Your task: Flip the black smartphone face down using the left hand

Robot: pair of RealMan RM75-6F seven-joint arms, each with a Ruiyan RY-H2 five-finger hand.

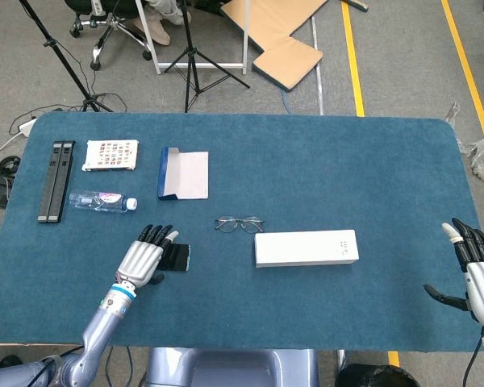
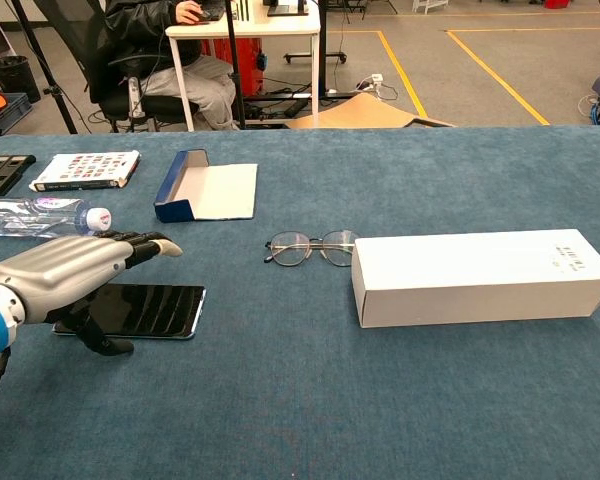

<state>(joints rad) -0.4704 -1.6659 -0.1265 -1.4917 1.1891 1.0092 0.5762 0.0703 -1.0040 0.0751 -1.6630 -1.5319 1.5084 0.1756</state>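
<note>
black smartphone partly hidden under left hand, contact perhaps unclear

Bright, even overhead light in both views, soft faint shadows on the blue table, sharp focus, mild glare on the phone screen

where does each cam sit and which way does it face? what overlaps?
Head view: high above the near edge, looking steeply down on the whole blue table; shows the left hand over the black smartphone, and the right hand at the far right.
Chest view: low at the near edge, facing forward across the table; shows only the left hand.
Shared: left hand, smartphone, glasses, white box.
</note>
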